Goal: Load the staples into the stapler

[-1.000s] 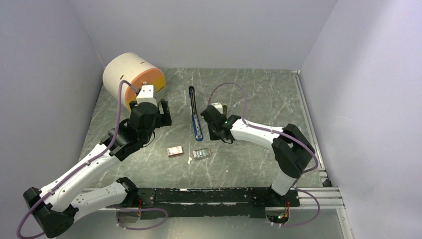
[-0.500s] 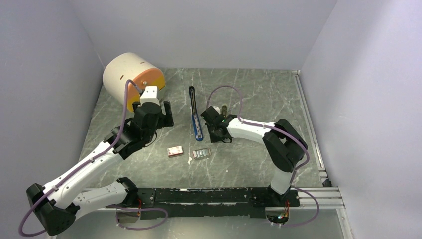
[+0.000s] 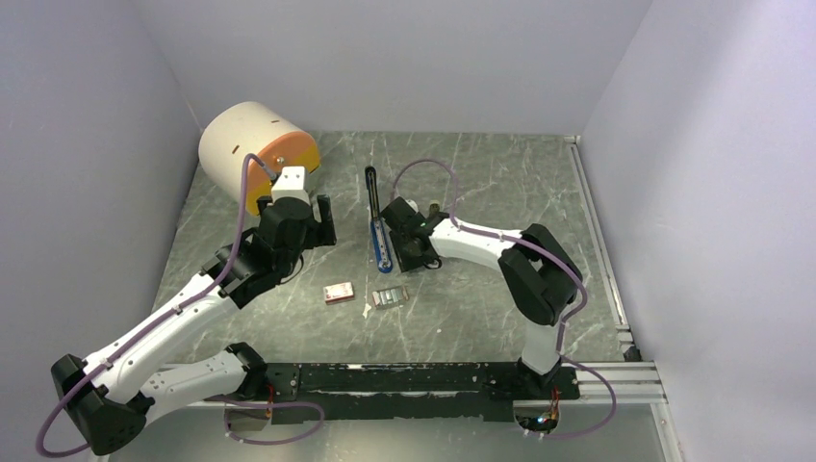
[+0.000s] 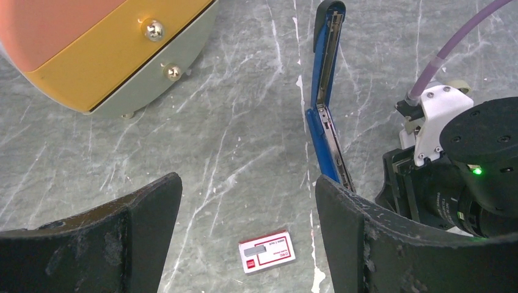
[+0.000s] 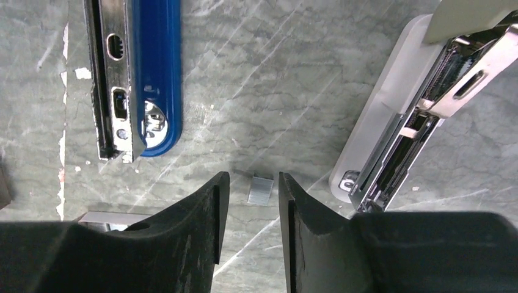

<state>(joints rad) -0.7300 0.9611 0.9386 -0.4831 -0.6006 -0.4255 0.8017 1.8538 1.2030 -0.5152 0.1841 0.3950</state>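
The right end effector point(image 5: 253, 180) stood half open around the staples point(image 5: 261, 188) on the surface point(image 5: 275, 73), gripping nothing; the left end effector point(image 4: 247, 183) gaped empty. The stapler point(image 5: 156, 73) lay open near the middle of the table. I think the right one needed to close squarely on the strip.

Soft, even overhead light, faint shadows; all 3 views sharp, slight glare on the stapler point(image 5: 157, 61).

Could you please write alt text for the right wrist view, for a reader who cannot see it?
A short strip of staples lies on the marble table between the parted fingers of the right gripper, apparently touching neither. The blue stapler's open end, metal channel showing, lies at upper left; a pale grey bar with metal innards lies at right.
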